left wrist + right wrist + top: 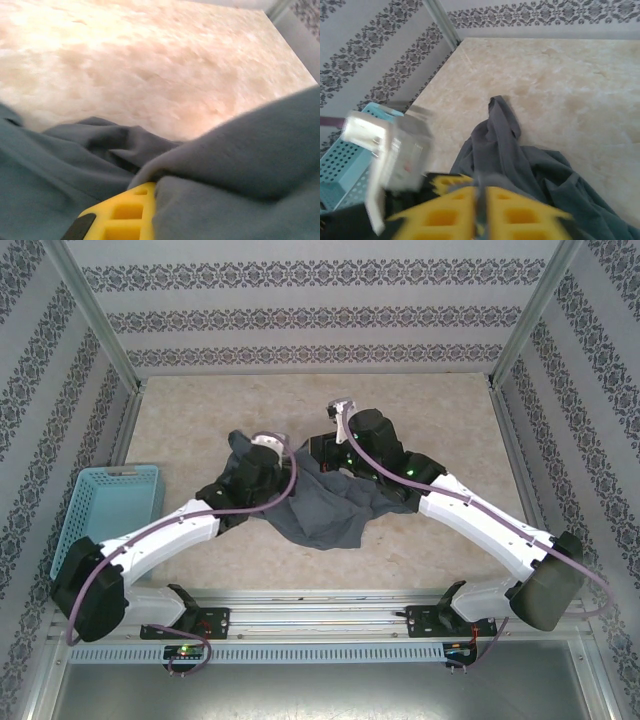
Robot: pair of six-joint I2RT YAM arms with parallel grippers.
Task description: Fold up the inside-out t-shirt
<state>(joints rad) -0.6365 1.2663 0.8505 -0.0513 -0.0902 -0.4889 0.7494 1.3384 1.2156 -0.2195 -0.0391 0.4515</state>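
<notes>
The inside-out t-shirt [325, 510] lies crumpled in a dark slate-grey heap at the middle of the table. Both grippers meet at its far edge. My left gripper [280, 460] is shut on a fold of it. In the left wrist view one yellow finger [125, 215] shows and the t-shirt [240, 150] drapes over the other. My right gripper [481, 192] is blurred, its two yellow fingers almost together with a thin strip of the t-shirt [505, 145] showing between them. From above, the right gripper [322, 455] sits just right of the left one.
A light-blue mesh basket [105, 505] stands at the table's left side, also seen as the basket [340, 170] in the right wrist view. Patterned walls and metal posts close in the table on three sides. Bare beige tabletop [420, 410] stretches beyond the shirt.
</notes>
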